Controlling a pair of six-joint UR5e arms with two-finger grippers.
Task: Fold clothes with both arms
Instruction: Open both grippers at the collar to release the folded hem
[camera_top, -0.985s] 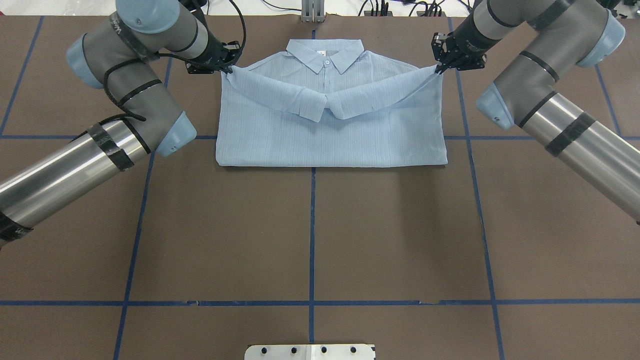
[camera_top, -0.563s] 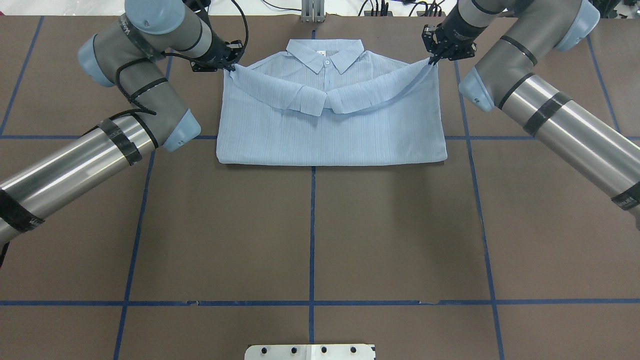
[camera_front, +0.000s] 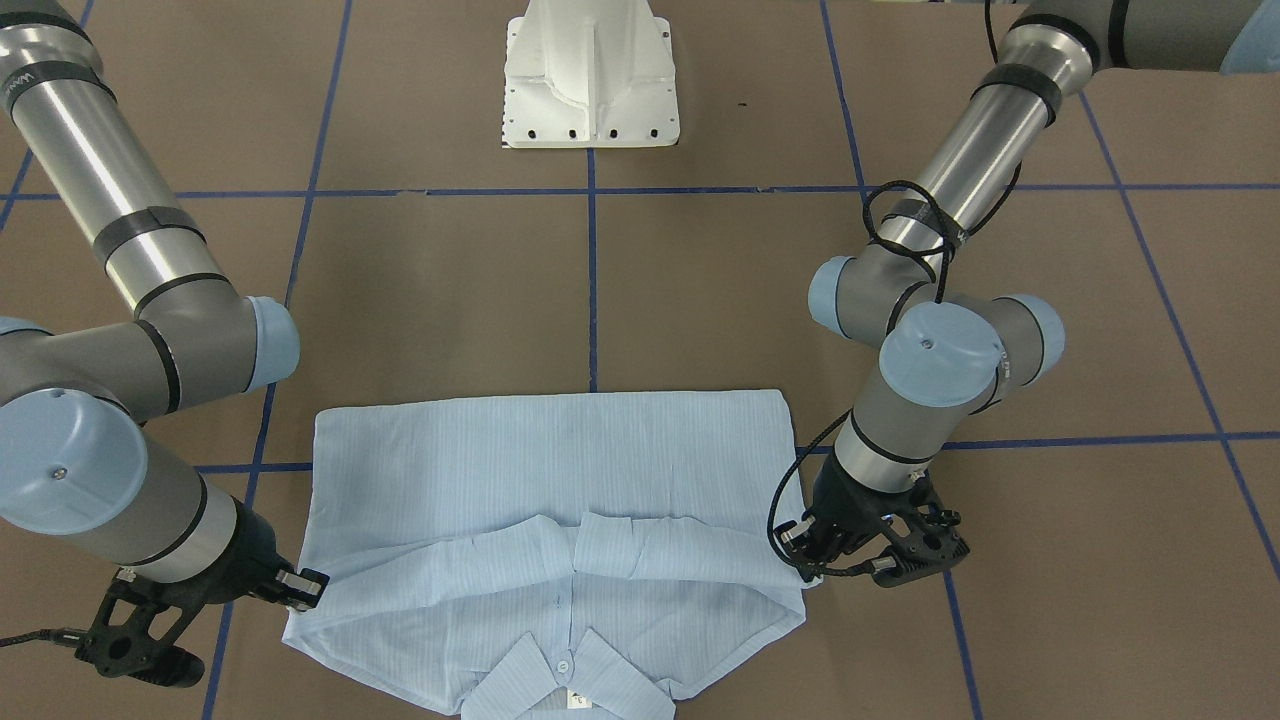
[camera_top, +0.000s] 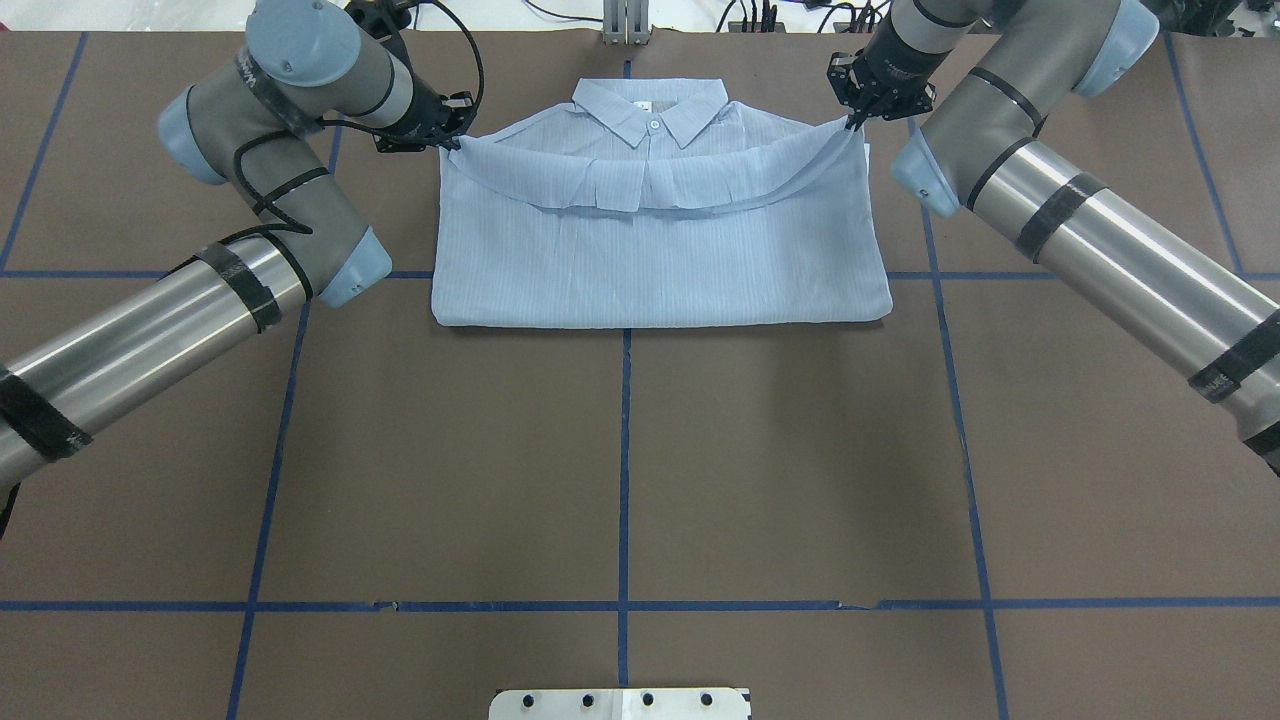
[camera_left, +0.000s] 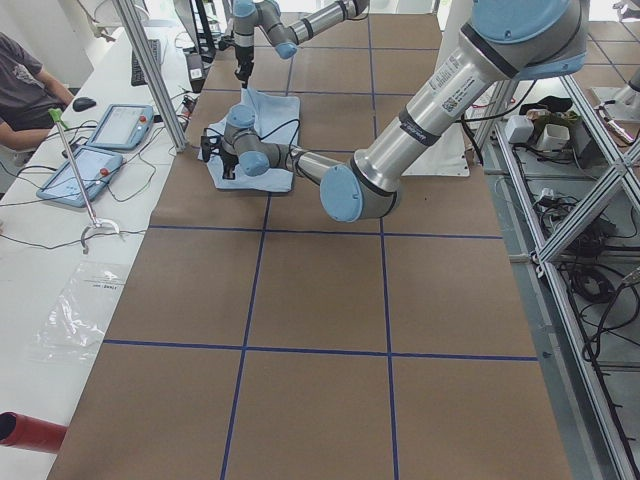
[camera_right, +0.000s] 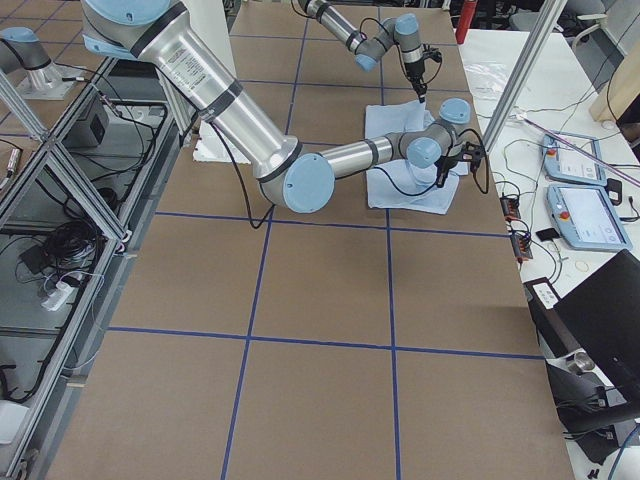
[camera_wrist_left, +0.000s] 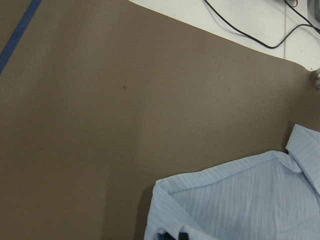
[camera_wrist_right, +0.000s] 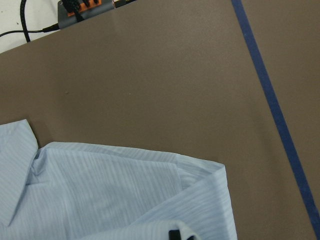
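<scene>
Overhead exterior view, and here is the picture: one pale-blue striped shirt (camera_top: 660, 260) lies on the brown table (camera_top: 620, 470), out at the far side from the robot. The collar (camera_top: 650, 105) points away, and the fold faces the base. The shirt's long axis runs across the table, side to side.

The left gripper (camera_top: 452, 138) has its fingers pressed together on the lifted lower-edge corner on its own side. The right gripper (camera_top: 857, 120) pinches the opposite lifted lower-edge corner the same way. Each wrist camera shows just a dark fingertip buried in cloth at the bottom edge. The two sleeves (camera_top: 560, 178) are folded in. The lifted edge hangs as a shallow band between the two pinches.

Here is the relation that matters. Both pinch points sit on the far edge, level with each other, and the whole body of the shirt stretches from them back toward the robot. Neither arm is nearer, since each holds its own corner. My guess is that the next move lowers both corners together and lets go of them at the far side, and the pair must travel evenly or the band skews.

The count: one shirt, two sleeves, one collar, two arms, two grippers and one white pedestal (camera_front: 590, 80).
</scene>
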